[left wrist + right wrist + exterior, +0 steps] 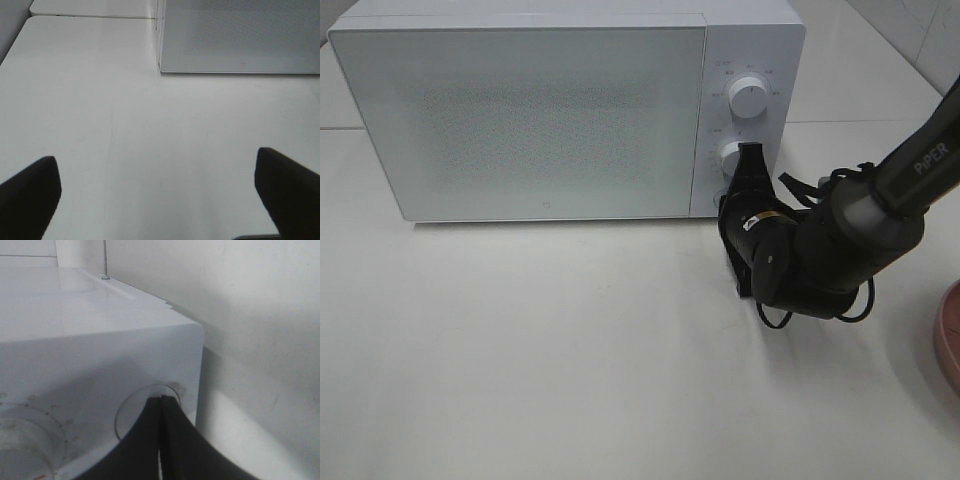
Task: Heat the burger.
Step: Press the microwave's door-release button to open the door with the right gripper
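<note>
One white microwave stands at the far edge of the pale surface, its frosted door closed. Its control panel, on the side toward the right arm, carries two round white dials, an upper one and a lower one. The right wrist view shows one round button set by the panel's corner, next to a dial with tick marks.

The black right arm, marked PIPER, reaches in from the right edge of the surface to the panel. The right pincer has its two fingers pressed together with no gap between them and nothing held. Up close, their joined tips sit on the rim of the round button.

The left pincer appears only in its own wrist view. Its two dark fingers stand wide apart, with nothing between them but bare surface. It is well back from the microwave's front lower edge and from the near corner of the closed door.

One flat pinkish-brown plate lies at the right edge of the surface, cut off by the frame, apart from the arm and the microwave.

The burger appears in none of the three views, so where it lies cannot be told.
</note>
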You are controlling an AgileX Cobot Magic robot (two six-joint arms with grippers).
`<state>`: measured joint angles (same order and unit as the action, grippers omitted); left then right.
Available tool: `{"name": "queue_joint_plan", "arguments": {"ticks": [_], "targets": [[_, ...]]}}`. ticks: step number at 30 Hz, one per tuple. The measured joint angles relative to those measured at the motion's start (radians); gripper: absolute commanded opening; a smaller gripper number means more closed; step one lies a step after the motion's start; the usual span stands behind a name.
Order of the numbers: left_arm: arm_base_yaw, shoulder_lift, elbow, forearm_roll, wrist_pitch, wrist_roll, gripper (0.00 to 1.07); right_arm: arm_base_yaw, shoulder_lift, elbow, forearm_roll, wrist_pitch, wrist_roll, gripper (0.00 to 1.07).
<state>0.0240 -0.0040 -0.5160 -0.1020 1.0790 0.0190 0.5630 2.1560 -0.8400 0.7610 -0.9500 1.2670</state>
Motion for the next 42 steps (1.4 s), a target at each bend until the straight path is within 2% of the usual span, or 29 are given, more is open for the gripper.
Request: {"name": "queue_joint_plan", "arguments": {"ticks": [20, 33, 42], "targets": [[0.000, 0.000, 0.000, 0.000, 0.000, 0.000, 0.98, 0.007, 0.037, -0.103, 0.116, 0.038, -0.054, 0.00], [0.000, 0.000, 0.000, 0.000, 0.000, 0.000, 0.98, 0.011, 0.028, -0.098, 0.125, 0.046, -0.064, 0.00], [0.000, 0.000, 0.000, 0.000, 0.000, 0.000, 0.98, -0.008, -0.030, -0.035, 0.050, 0.062, -0.068, 0.00]]}}
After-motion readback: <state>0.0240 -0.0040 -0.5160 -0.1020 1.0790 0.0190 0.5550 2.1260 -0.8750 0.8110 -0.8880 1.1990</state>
